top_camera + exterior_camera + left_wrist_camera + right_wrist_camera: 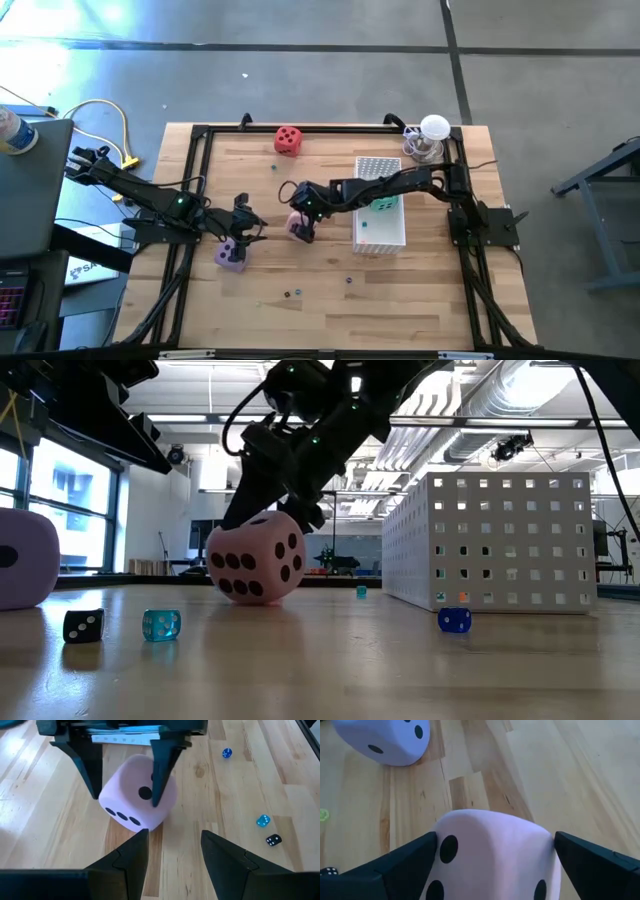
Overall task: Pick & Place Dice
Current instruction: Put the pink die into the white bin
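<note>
Right gripper (pixel 301 226) at table centre, fingers spread around the soft pink pipped die (pixel 256 559). Left gripper (pixel 243 222), fingers parted and empty, beside the soft purple die (pixel 231 254).

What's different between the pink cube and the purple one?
The pink die sits tilted inside the right gripper; the purple die rests flat with nothing around it. Pink is mid-table, purple nearer the left gripper. Both are rounded cubes with dark pips.
</note>
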Controlling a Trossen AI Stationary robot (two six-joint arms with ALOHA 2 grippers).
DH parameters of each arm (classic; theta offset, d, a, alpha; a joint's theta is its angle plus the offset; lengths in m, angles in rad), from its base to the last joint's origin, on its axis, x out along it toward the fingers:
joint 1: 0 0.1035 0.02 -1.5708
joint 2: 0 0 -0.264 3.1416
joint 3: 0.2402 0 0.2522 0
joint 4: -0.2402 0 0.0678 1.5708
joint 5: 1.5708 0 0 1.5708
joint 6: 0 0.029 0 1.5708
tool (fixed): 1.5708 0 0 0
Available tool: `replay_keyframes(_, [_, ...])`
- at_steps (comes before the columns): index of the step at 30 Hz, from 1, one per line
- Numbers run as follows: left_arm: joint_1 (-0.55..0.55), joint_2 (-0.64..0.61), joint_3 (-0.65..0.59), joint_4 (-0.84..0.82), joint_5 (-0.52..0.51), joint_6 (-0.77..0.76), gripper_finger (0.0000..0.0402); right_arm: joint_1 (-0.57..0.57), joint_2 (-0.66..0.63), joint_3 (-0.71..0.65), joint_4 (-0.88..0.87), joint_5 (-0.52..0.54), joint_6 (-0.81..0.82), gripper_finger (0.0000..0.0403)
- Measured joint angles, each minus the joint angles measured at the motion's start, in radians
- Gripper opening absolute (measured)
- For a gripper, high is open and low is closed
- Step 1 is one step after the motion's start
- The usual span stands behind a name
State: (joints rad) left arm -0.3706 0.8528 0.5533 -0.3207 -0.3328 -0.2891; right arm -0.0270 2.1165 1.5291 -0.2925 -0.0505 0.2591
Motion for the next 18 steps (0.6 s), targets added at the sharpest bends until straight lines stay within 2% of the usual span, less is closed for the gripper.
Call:
replay_keyframes(13, [0.0,0.0,0.0,0.0,0.0,-0.007,0.0174,0.075,0.001,0.002,-0.026,0.073,-0.031,0.0394])
replay_keyframes(18, [0.0,0.0,0.0,0.0,0.0,-0.007,0.0174,0.108,0.001,0.001,-0.023,0.073,0.054,0.0394])
